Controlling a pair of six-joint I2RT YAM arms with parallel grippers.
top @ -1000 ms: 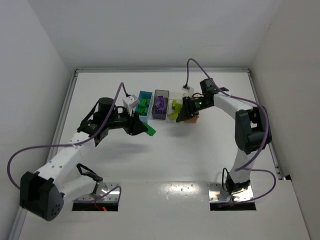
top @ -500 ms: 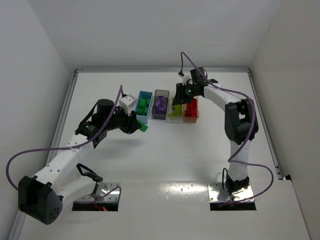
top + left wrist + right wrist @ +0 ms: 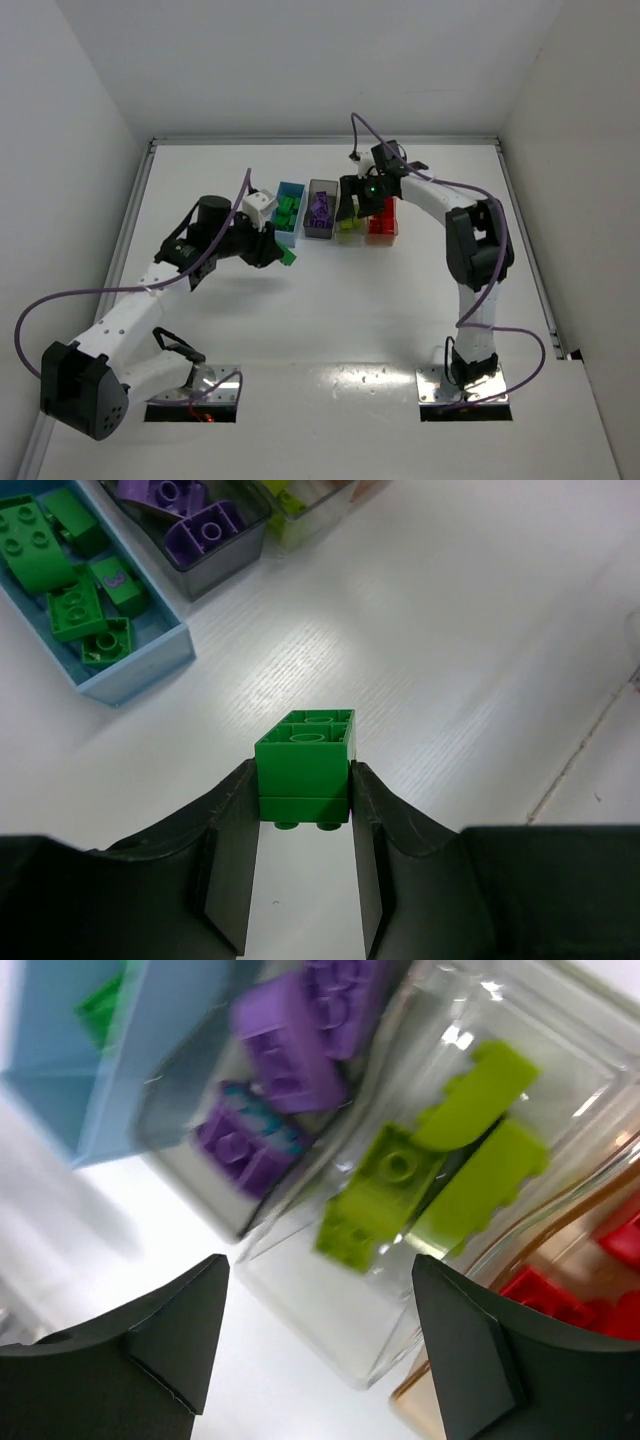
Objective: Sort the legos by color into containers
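My left gripper (image 3: 303,785) is shut on a green lego (image 3: 305,760) and holds it above the table, just in front of the blue container (image 3: 150,665). That container holds several green legos (image 3: 70,605). From above, the held lego (image 3: 287,256) hangs near the front end of the blue container (image 3: 290,188). My right gripper (image 3: 318,1270) is open and empty over the clear container (image 3: 330,1320), which holds yellow-green legos (image 3: 390,1185). The dark grey container (image 3: 190,1185) holds purple legos (image 3: 285,1035). The tan-orange container (image 3: 450,1405) holds red legos (image 3: 575,1295).
The four containers stand side by side at the back middle of the table: blue, dark grey (image 3: 321,186), clear (image 3: 347,232), tan-orange (image 3: 381,232). White walls close in the table on the left, back and right. A purple cable (image 3: 60,300) loops off the left arm.
My right gripper has swung from the front of the tan-orange container back and left to over the clear one, and its jaws have opened. The left gripper has shifted slightly left with the green lego.
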